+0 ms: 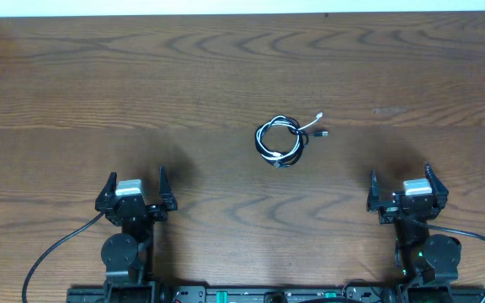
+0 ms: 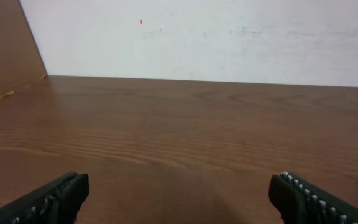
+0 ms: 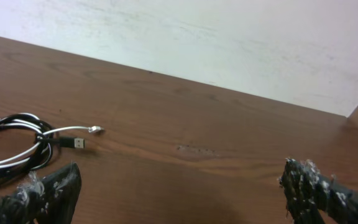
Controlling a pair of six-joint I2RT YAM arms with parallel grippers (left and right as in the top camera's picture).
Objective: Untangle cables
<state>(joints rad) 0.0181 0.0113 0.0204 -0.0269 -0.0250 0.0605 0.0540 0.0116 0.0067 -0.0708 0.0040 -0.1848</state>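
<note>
The black two-fingered left tool (image 1: 136, 174) and right tool (image 1: 400, 172) each carry a silver-grey block (image 1: 129, 188) on top. Their ribbed black finger pads (image 2: 303, 194) look frayed white on the right. Thick black wires (image 1: 66, 240) trail from the gripper heads.

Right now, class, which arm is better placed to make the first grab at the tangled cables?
Right, probably. The right gripper sits somewhat nearer the cables than the left gripper, both open. The loose plug ends point toward its side, and its wrist view shows them clearly.
</note>
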